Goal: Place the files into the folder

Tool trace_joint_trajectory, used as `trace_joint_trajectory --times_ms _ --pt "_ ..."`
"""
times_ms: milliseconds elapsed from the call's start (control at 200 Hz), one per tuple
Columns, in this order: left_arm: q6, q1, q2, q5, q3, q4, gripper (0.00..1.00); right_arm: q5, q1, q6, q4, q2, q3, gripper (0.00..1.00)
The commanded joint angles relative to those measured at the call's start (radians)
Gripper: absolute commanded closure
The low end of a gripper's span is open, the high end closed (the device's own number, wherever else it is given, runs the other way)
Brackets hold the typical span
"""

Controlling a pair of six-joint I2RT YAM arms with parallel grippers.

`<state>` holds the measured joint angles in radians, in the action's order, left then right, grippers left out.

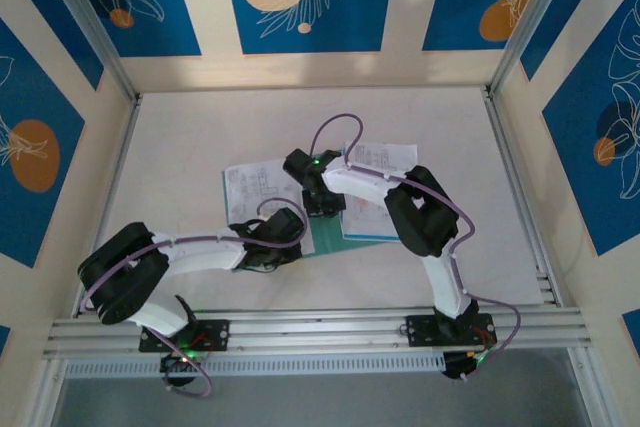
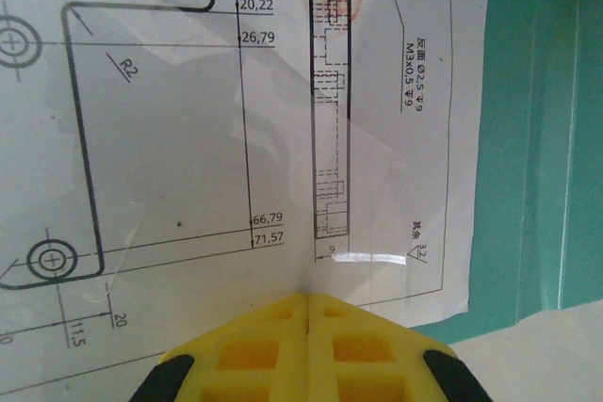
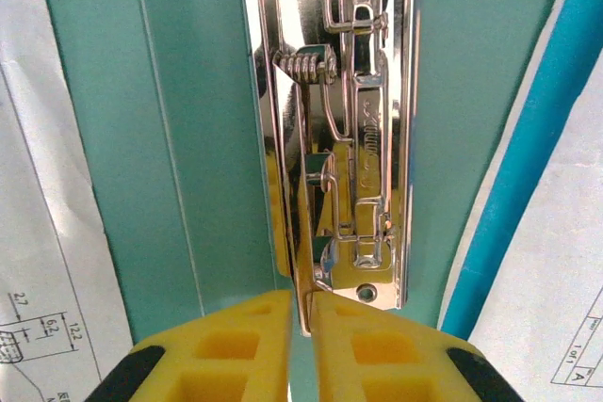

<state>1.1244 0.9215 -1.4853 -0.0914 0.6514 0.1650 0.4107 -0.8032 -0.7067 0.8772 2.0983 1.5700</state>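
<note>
Left wrist: we see the left gripper (image 2: 309, 300), jaws closed, tips on the files (image 2: 188, 138). Right wrist: right gripper (image 3: 301, 313) pinches the metal clip (image 3: 363, 138) inside the folder (image 3: 179, 138).

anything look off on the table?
One sheet lies tilted, partly over the folder, with a small crease near the shut left pincer. Right pincer pinches the folder's metal clip. Nothing torn or spilled.
</note>
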Motion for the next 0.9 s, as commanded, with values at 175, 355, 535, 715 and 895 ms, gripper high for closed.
trace_joint_trajectory --times_ms 175,355,535,715,895 --pt "0.003 0.001 0.005 -0.032 -0.033 0.106 1.0 0.022 -0.004 0.006 0.048 0.062 0.001 0.83" --pt "0.009 0.001 0.013 -0.037 -0.04 0.107 1.0 0.042 -0.004 0.004 0.063 0.079 0.001 0.83" --pt "0.015 0.001 0.014 -0.036 -0.043 0.103 1.0 0.063 -0.004 0.012 0.073 0.092 -0.011 0.83" --pt "0.02 0.0 0.016 -0.037 -0.047 0.103 1.0 0.065 -0.004 0.013 0.074 0.111 -0.026 0.83" --pt "0.023 0.0 0.019 -0.041 -0.05 0.105 1.0 0.069 0.002 0.012 0.084 0.128 -0.035 0.83"
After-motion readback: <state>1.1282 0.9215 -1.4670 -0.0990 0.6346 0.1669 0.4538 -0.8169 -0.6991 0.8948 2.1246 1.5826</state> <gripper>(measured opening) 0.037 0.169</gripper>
